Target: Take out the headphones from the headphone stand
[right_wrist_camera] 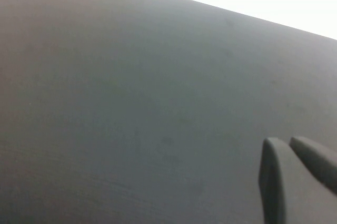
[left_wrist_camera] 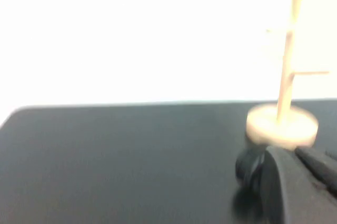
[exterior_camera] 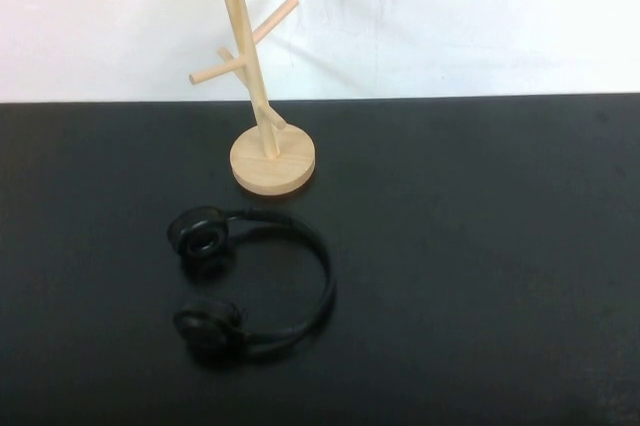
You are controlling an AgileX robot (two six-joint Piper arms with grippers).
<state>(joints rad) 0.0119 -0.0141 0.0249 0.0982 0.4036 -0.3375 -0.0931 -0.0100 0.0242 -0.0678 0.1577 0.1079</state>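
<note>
The headphones (exterior_camera: pixel 250 281) are seen flat on the bench (exterior_camera: pixel 480 246), near of the headphone stand (exterior_camera: pixel 258 76); removal is judged done. The left pincer (left_wrist_camera: pixel 303 182) and right pincer (right_wrist_camera: pixel 297 176), both apparently closed and empty, need only parking.

Matte black worktop (exterior_camera: pixel 480 276) spans the whole lower high view, edge to edge. Plain white wall (exterior_camera: pixel 450 16) behind it from 9 through 12 to 3 o'clock, meeting the worktop's far edge in a straight horizontal line.
</note>
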